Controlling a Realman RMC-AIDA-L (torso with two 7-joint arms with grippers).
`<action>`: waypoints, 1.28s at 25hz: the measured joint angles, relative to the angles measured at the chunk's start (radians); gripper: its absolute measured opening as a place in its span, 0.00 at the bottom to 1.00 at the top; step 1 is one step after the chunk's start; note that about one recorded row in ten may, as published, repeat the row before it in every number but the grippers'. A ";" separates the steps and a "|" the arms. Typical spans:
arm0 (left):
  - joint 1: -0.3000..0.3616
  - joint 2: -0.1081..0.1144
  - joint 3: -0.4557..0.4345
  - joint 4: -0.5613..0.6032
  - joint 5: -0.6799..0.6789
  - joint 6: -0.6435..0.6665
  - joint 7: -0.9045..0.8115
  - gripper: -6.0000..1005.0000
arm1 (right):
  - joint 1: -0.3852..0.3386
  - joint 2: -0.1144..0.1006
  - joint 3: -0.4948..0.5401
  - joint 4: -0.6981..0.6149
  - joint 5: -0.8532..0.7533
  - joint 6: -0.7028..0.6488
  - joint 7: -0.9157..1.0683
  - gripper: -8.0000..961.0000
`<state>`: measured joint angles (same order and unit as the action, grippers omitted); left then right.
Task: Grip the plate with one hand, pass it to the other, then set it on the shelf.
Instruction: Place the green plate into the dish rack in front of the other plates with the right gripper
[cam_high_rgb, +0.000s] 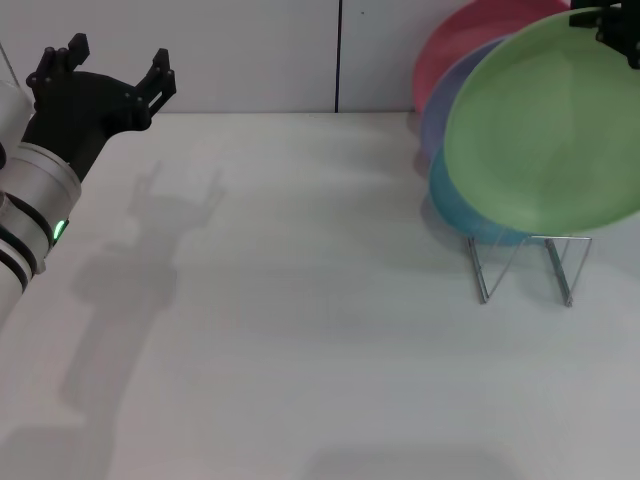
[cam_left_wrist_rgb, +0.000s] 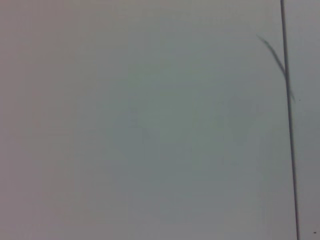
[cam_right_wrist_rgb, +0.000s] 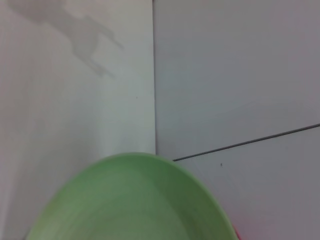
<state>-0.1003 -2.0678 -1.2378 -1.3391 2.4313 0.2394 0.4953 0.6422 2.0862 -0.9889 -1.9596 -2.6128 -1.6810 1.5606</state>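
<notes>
Above the shelf (cam_high_rgb: 525, 262) of thin silver wire, the plate (cam_high_rgb: 555, 125), round, matte light green, stood tilted on edge, its top rim held by the right gripper (cam_high_rgb: 610, 25). Far left, the left gripper (cam_high_rgb: 105, 72) hung spread wide.

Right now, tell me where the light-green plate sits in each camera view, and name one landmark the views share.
Head view: the light-green plate fills the upper right, in front of the other plates on the wire rack.
Left wrist view: not in it.
Right wrist view: the plate fills the bottom centre.
Shared landmark: the dark vertical wall seam, also in the right wrist view.
</notes>
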 joint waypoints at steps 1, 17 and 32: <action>-0.002 0.000 0.001 0.000 0.000 0.000 0.000 0.86 | -0.002 0.000 0.000 -0.002 0.000 0.004 -0.007 0.08; -0.011 0.000 0.017 -0.002 0.000 -0.001 0.000 0.86 | -0.010 0.000 -0.011 -0.012 0.000 0.009 -0.065 0.10; -0.021 0.000 0.026 -0.008 0.000 -0.005 0.000 0.86 | -0.029 0.002 -0.033 -0.001 -0.008 0.004 -0.089 0.12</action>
<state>-0.1217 -2.0678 -1.2117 -1.3469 2.4313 0.2346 0.4954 0.6132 2.0878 -1.0215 -1.9603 -2.6204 -1.6766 1.4720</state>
